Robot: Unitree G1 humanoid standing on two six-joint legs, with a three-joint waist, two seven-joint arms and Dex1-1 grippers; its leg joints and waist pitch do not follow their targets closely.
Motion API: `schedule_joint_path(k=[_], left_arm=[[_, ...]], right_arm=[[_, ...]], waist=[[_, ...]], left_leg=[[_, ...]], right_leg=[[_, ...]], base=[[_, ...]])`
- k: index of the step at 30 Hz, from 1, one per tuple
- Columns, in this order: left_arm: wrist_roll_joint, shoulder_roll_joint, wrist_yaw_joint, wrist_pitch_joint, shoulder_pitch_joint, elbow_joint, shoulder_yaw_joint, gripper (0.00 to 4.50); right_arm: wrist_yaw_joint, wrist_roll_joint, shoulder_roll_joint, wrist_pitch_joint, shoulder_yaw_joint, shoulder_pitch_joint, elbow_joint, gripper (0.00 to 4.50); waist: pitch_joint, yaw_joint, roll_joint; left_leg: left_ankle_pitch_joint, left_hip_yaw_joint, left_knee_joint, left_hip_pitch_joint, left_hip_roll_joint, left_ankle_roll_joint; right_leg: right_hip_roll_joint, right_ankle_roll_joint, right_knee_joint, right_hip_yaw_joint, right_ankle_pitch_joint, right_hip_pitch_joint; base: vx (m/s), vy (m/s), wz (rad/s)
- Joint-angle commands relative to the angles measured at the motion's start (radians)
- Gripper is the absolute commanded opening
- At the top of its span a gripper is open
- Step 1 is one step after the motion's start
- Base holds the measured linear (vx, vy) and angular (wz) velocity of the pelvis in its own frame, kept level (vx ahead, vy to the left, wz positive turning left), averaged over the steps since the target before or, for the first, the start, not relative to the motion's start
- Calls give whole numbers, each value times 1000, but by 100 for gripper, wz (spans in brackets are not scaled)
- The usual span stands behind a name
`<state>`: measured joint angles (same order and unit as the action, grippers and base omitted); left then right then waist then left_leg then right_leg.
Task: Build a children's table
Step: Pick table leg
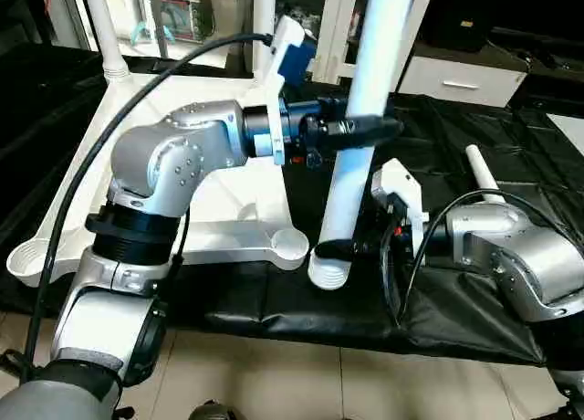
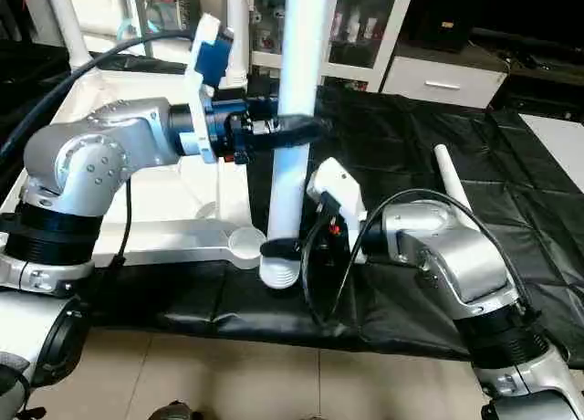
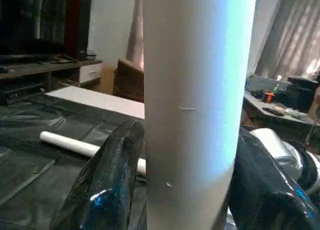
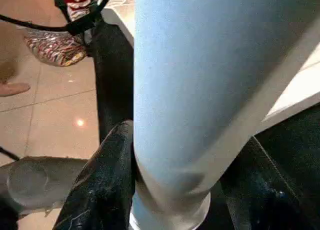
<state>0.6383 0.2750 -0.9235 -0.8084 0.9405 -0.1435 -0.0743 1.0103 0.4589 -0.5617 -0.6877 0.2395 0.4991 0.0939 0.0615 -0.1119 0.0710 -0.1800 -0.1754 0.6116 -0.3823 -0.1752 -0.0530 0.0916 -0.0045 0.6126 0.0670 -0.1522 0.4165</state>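
- Standing nearly upright near the scene's centre, a white leg [image 1: 360,146] has its ribbed wide end just at 3 o'clock of the tabletop's [image 1: 228,210] near corner socket [image 1: 290,244].
- Left claw [image 1: 365,126] is clamped on the leg mid-shaft, one black finger [image 3: 107,182] on each side.
- Right claw [image 1: 339,248] is clamped on the leg low down, near the ribbed end.
- Another leg [image 1: 481,172] lies on the black sheet [image 1: 438,137] covering the counter, at 2 o'clock.
- Two more legs [image 1: 102,27] stand in the tabletop's far sockets.
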Motion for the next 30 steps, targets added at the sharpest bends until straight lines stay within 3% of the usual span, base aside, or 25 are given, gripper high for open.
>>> schedule_joint_path(k=[1, 4, 7, 9, 12, 15, 20, 30], left_arm=[[-8, 4, 31, -11, 22, -28, 31, 291], [-4, 3, 39, -17, 22, -34, 39, 312], [11, 8, 44, -35, 13, -35, 55, 333], [13, 14, 37, -40, 6, -34, 55, 357], [1, 12, 34, -31, 2, -35, 45, 378], [-15, 6, 24, -6, 9, -42, 29, 394], [-2, -17, 26, 0, 32, -52, 42, 444], [78, -48, 9, -19, 46, -18, 102, 450]], right_arm=[[6, 6, 2, 9, -18, 9, 29, 193], [3, 10, 1, 8, -30, 13, 33, 193], [-18, 31, -5, 0, -90, 40, 21, 193], [-27, 50, -6, -11, -125, 59, 8, 191], [-27, 59, -9, -17, -138, 67, 11, 190], [-25, 56, -5, -19, -129, 61, 27, 189], [-36, 48, 16, -22, -101, 35, 46, 189], [-53, 24, 37, -17, -67, 3, 40, 189]], waist=[[-78, 1, -12], [-78, -1, -12], [-77, -1, -18], [-77, 0, -15], [-77, 0, -17], [-78, -1, -22], [-79, -2, -18], [-76, -2, -17]], left_leg=[[-175, 14, -72, 20, -46, -29], [-174, 13, -72, 21, -46, -28], [-190, 14, -73, 21, -47, -33], [-191, 14, -72, 23, -46, -33], [-190, 14, -73, 22, -47, -32], [-190, 15, -73, 22, -46, -33], [-183, 14, -72, 20, -45, -31], [-200, 15, -74, 21, -47, -34]], right_leg=[[52, -210, -56, -40, -169, -62], [53, -214, -55, -40, -164, -62], [53, -218, -56, -40, -174, -62], [53, -216, -57, -40, -178, -61], [52, -216, -56, -40, -178, -60], [52, -218, -56, -39, -164, -62], [53, -223, -55, -39, -153, -64], [55, -216, -58, -40, -192, -62]], base=[[0, 0, 0], [0, 0, 0], [0, 0, 0], [0, 0, 0], [0, 0, 0], [0, 0, 0], [0, 0, 0], [0, 0, 0]])
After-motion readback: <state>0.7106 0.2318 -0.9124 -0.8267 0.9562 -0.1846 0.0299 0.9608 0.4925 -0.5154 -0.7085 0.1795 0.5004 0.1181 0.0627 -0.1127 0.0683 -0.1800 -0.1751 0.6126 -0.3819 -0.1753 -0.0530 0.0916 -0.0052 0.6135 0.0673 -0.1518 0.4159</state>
